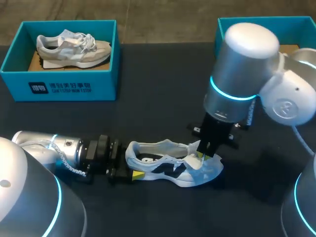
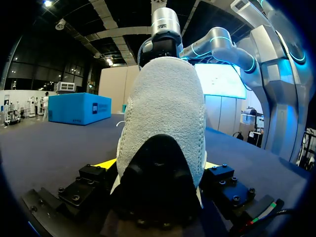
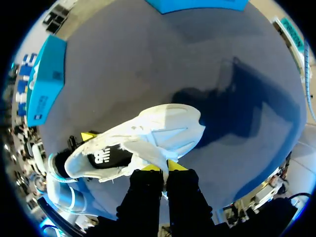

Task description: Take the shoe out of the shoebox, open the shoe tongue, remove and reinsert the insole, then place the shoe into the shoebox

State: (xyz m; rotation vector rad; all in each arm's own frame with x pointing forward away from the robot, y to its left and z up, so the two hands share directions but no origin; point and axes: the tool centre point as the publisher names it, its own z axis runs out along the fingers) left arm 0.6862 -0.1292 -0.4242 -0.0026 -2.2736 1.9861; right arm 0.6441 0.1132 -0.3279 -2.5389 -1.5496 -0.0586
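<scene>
A white shoe point(image 1: 173, 168) with black panels lies on the dark table, toe to the right. My left gripper point(image 1: 132, 168) comes in low from the left, and its wide-set fingers press the heel point(image 2: 163, 123) from both sides. From above, my right gripper point(image 1: 203, 155) is shut on the white tongue point(image 1: 195, 162), pinching it point(image 3: 153, 153) between its yellow tips point(image 3: 164, 168) over the shoe's opening point(image 3: 106, 158). The insole is visible. A teal shoebox point(image 1: 256, 22) stands at the back right, largely behind my right arm.
Another teal shoebox point(image 1: 59, 86) at the back left holds a grey and white shoe point(image 1: 74, 47). My right arm's bulky joints point(image 1: 247, 69) hang over the table's right half. Bare dark tabletop point(image 1: 158, 98) lies between the boxes and the shoe.
</scene>
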